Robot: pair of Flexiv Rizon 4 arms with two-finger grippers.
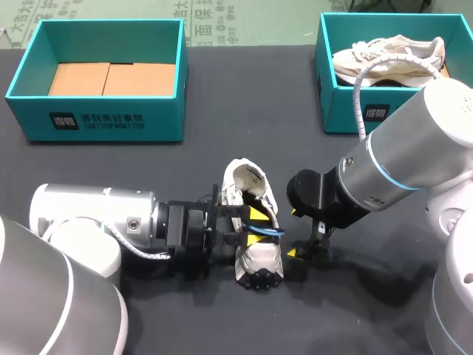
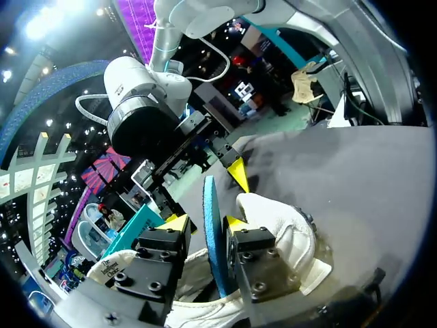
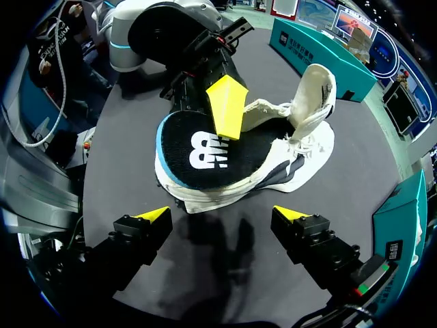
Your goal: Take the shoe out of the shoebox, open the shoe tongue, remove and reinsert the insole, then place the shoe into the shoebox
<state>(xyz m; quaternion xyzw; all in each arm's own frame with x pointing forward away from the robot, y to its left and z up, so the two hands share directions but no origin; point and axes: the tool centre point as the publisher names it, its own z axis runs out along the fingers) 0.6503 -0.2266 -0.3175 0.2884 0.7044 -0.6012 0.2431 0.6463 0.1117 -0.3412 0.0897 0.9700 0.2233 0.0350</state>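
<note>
Insole, thin black foam with a blue edge (image 3: 198,154), looks floppy. Left gripper (image 2: 205,222) is clamped on it mid-frame, over the light white sneaker (image 1: 259,259). Right gripper (image 3: 222,214) hangs wide open; I'd grab the stiffer heel.

Left claw (image 1: 256,226) and insole (image 3: 205,154) block the shoe (image 1: 244,181) mouth; its heel end stands unobstructed.

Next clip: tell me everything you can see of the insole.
The insole is thin and foam-like: black top face with a white logo, blue underside and edge. It stands on edge, partly out of the white shoe. The left end effector is shut on it, across its two faces; the right end effector is open and apart from it.
</note>
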